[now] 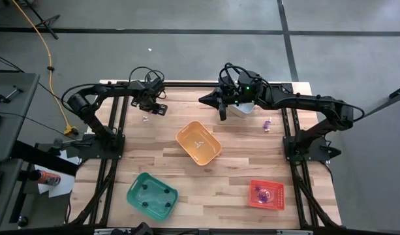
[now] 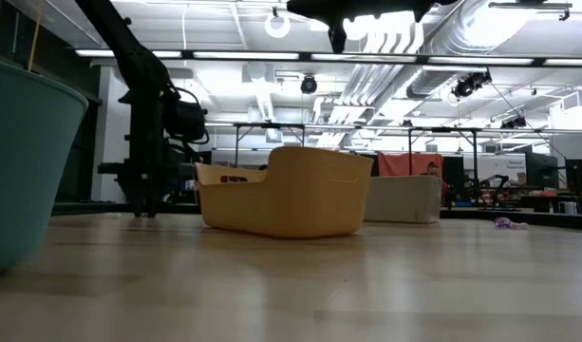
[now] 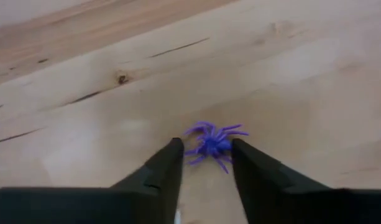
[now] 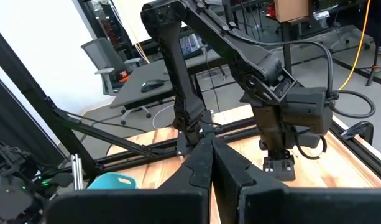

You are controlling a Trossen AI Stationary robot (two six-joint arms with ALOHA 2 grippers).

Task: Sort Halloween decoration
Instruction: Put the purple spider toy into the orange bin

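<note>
A tiny purple spider (image 3: 214,142), one piece of the Halloween decoration, lies flat on the wooden table near its far left corner. My left gripper (image 1: 149,111) points straight down over it. The gripper (image 3: 206,152) is open, with one fingertip on either side of the spider. Another purple trinket (image 1: 267,124) lies on the table at the far right. My right gripper (image 1: 220,104) hangs shut high over the far middle of the table, pointing level, with nothing in it (image 4: 209,158). My left gripper comes at the purple spider from above, with the spider lying on the table between its two fingertips. Some of the spider's legs (image 3: 230,134) reach up to one finger (image 3: 243,155). I cannot tell whether that finger touches them.
An orange bin (image 1: 198,142) stands in the table's middle. A green bin (image 1: 152,194) is at the near left, and a red bin (image 1: 266,194) with purple trinkets at the near right. A whitish bin (image 1: 242,108) sits under my right arm at the far edge.
</note>
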